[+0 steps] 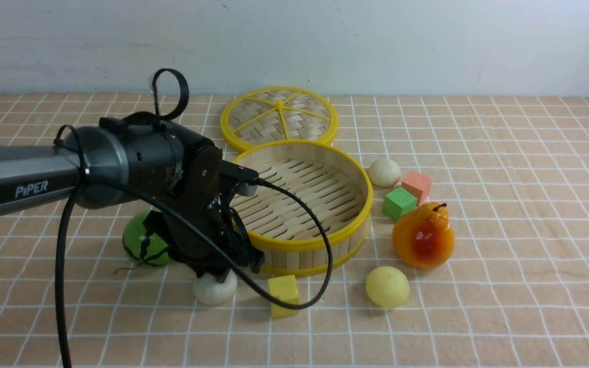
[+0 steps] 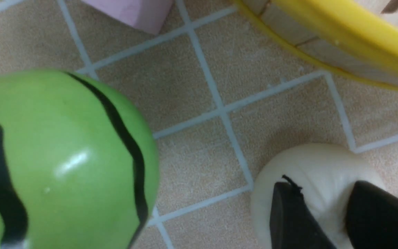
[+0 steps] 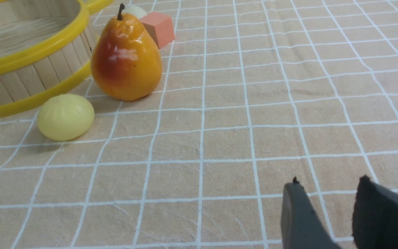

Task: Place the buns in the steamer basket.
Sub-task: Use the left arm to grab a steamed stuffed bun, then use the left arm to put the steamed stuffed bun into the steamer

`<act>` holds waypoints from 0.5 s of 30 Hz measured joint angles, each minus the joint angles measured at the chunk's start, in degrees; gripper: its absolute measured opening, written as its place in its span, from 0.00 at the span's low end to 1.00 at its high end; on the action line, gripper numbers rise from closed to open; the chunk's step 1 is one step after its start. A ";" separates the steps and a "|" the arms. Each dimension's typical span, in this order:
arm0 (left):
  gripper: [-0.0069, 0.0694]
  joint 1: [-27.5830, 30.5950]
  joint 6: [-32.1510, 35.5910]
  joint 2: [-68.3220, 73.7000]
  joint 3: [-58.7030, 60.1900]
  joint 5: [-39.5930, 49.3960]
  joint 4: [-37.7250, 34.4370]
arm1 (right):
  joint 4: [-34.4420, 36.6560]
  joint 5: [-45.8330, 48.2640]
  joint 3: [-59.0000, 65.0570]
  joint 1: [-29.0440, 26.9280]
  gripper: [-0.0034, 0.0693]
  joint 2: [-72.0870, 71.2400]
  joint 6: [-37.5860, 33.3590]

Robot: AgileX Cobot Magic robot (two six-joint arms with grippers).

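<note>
The steamer basket (image 1: 320,240) (image 2: 340,31) (image 3: 29,55) stands mid-table, and what shows of its slatted floor is bare. An off-white bun (image 1: 215,290) (image 2: 309,162) lies on the cloth by its near left wall. My left gripper (image 1: 218,271) (image 2: 320,185) is down on that bun, its fingers apart with the bun's top between them; whether they clamp it I cannot tell. A pale yellow bun (image 1: 387,286) (image 3: 65,117) lies in front of the basket, and another off-white bun (image 1: 384,172) (image 3: 134,10) to its right. My right gripper (image 3: 327,181) hangs open over bare cloth.
A green striped watermelon ball (image 1: 141,245) (image 2: 57,162) sits close left of the left gripper. An orange pear (image 1: 423,235) (image 3: 126,58), green (image 1: 399,203) and salmon (image 1: 416,186) blocks stand right of the basket. A yellow block (image 1: 284,295) lies in front, the lid (image 1: 279,115) behind.
</note>
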 joint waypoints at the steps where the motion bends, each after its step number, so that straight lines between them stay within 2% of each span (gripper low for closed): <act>1: 0.37 0.00 0.00 0.00 0.00 0.07 -0.05 | 0.00 0.00 0.00 0.00 0.38 0.00 0.00; 3: 0.32 0.00 0.00 0.00 0.00 0.37 -0.35 | 0.00 0.00 0.00 0.00 0.38 0.00 0.00; 5: 0.18 0.00 0.00 0.00 0.00 0.63 -0.98 | 0.00 0.00 0.00 0.00 0.38 0.00 0.00; 6: 0.16 0.00 0.00 0.00 0.00 0.76 -1.07 | 0.00 0.00 0.00 0.00 0.38 0.00 0.00; 8: 0.08 0.00 0.00 -0.37 -0.07 2.07 -1.97 | 0.00 0.00 0.00 0.00 0.38 0.00 0.00; 15: 0.08 0.00 0.84 -6.72 -4.36 8.17 -8.17 | 0.00 0.00 0.00 0.00 0.38 0.00 0.00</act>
